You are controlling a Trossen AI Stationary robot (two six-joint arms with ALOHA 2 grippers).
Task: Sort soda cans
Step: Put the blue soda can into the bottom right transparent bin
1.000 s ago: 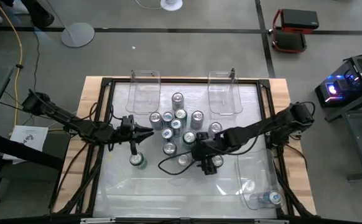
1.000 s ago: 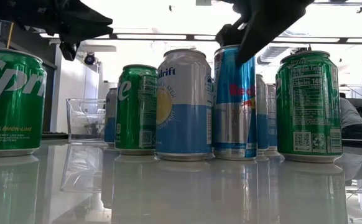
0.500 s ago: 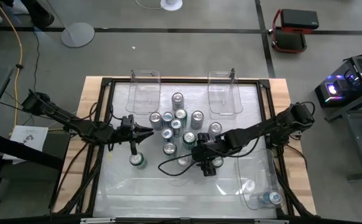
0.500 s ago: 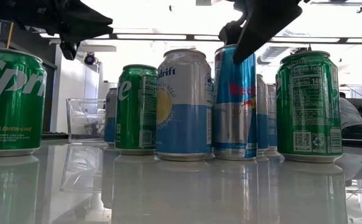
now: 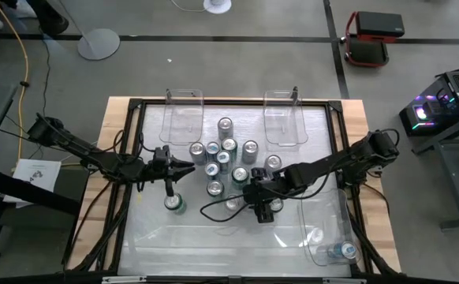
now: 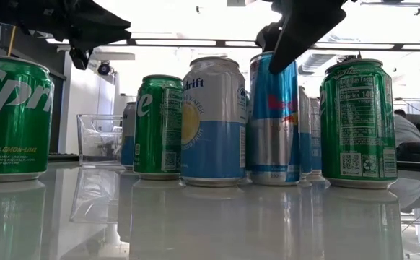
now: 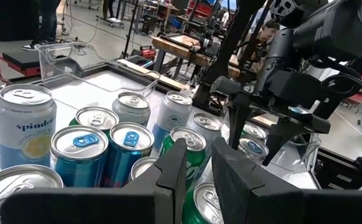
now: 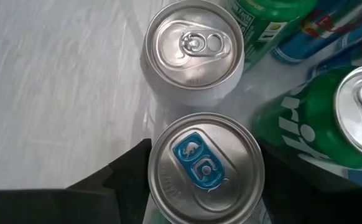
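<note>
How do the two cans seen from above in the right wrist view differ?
The blue-tabbed silver-topped can has a blue pull tab; the plain white-sided can has a silver one. The blue-tabbed can sits between the right pincer's fingers; the white-sided can stands free beyond it. Both stand upright with unopened silver tops.
</note>
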